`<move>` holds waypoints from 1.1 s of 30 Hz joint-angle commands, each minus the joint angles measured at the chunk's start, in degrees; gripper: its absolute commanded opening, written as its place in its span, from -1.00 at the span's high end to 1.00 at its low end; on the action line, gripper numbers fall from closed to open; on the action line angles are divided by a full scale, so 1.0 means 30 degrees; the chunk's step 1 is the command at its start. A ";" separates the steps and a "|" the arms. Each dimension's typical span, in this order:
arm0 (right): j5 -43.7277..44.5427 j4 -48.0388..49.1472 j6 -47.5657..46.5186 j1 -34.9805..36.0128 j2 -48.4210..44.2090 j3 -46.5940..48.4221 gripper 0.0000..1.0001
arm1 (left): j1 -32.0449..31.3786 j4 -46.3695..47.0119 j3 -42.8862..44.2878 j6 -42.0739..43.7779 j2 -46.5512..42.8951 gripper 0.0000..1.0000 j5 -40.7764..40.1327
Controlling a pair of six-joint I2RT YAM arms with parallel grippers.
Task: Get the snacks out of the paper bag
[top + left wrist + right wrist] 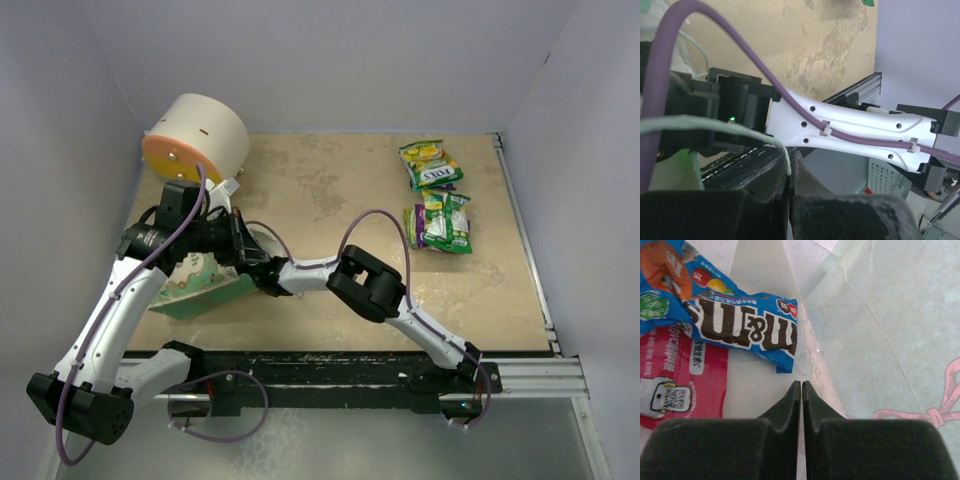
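Facing a mottled tan tabletop (330,200) and grey walls (350,60), we read "FOX'S" on a green-yellow packet (432,165), "m&m's" on a blue packet (740,332). Our left gripper (789,172) pinches the green paper bag (205,290) by its string (715,124); right gripper (801,387) closed, empty.

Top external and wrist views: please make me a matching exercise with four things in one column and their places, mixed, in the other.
Things:
1. FOX'S packet
2. blue m&m's packet
3. cream cylinder
4. string handle

Places:
A. inside the paper bag
B. pinched in the left gripper
C. far left of the table
D. far right of the table

Pairs: 1-D, 2-A, 3-C, 4-B.
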 commanded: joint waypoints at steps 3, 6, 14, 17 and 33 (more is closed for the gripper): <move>0.2975 0.1380 0.1322 -0.0861 -0.3548 -0.3232 1.00 | -0.0057 0.0203 0.0494 -0.0097 -0.0404 1.00 -0.0485; 0.4390 0.1750 0.1637 -0.0880 -0.5164 -0.5543 1.00 | -0.0031 0.0173 0.0599 -0.0147 -0.0292 1.00 -0.1478; 0.5638 0.1438 0.4791 -0.0207 -0.9068 -1.0639 1.00 | -0.0006 0.0134 0.0562 -0.0333 0.0091 1.00 -0.3550; 0.3286 0.2592 0.5118 0.0025 -1.0411 -1.2637 1.00 | -0.0015 0.0294 0.0750 -0.0317 0.0067 1.00 -0.3658; 0.1338 0.5636 1.1451 0.0014 -1.5483 -1.9129 1.00 | -0.0005 -0.0501 0.0658 0.0057 -0.1998 1.00 -0.3520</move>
